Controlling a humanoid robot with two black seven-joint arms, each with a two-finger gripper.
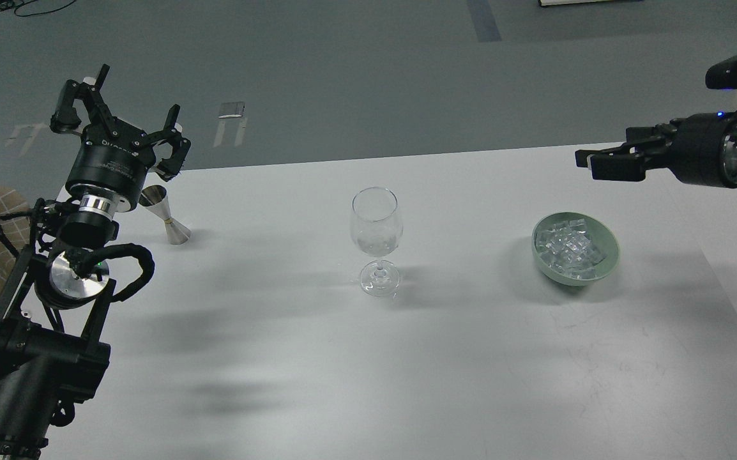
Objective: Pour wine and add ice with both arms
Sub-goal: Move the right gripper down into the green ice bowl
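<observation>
We look down from our own head onto a pale counter (445, 358) with three things spread across it. Near the far left corner stands a small metal jigger (167, 225), upright; whether it holds the wine we cannot tell, and no liquid stream shows. At the middle stands a clear stemmed wine glass (376, 239), upright and apparently empty. Toward the right edge sits a pale green bowl (605, 259) holding the ice (568, 248), a pile of small clear cubes. Our left pincer (122, 124) is raised above and just behind the jigger, its fingers spread wide and holding nothing. Our right pincer (598, 161) reaches in from the right, above the far edge and well apart from the bowl; its fingers look close together with nothing between them, though it is seen side-on. We judge the task barely begun, with neither thing grasped. The risks lie ahead: the jigger is narrow at the waist and could tip if a finger strikes it, spilling whatever is inside; the glass is tall on a small foot and a passing arm could topple it; slick cubes may slip free and scatter over the counter.
</observation>
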